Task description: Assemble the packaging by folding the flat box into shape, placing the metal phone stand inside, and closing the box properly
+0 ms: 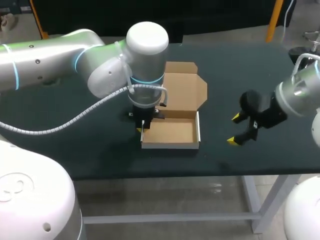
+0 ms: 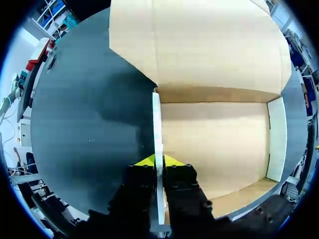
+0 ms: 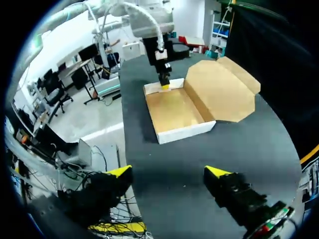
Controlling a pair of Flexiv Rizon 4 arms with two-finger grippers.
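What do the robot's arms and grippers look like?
The left arm and right arm have rounded silver-white links; light-blue rings glow at the left arm's joints. A white ribbed cable hose runs along the left arm to its wrist. The left gripper and right gripper are black, each with two yellow-tipped fingers.

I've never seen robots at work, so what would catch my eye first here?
An open brown cardboard box sits in the middle of the dark table, its lid thrown back. The left pincer pinches the box's left wall between its yellow tips, while the right pincer hangs open beside the box, holding nothing.
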